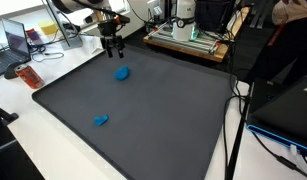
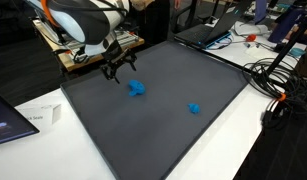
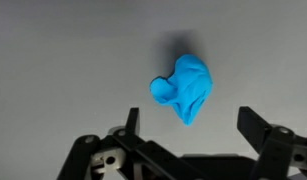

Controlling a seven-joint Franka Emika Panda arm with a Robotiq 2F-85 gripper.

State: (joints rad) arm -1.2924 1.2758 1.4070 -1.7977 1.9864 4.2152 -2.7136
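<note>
**Open gripper poised over blue lump**

Gripper (image 3: 188, 150) fingers were seen closest in the wrist view, spread wide apart and holding nothing. A crumpled blue lump (image 3: 183, 88) was found lying on the dark mat (image 3: 53, 60) just beyond the fingertips, roughly centred between them, apparently so that the gripper could be lowered around it. In an exterior view, a smaller blue piece (image 1: 101, 120) was seen well apart on the same mat. The mat was laid on a white surface (image 1: 13, 140), ringed by laptops, cables and lab equipment.
</note>
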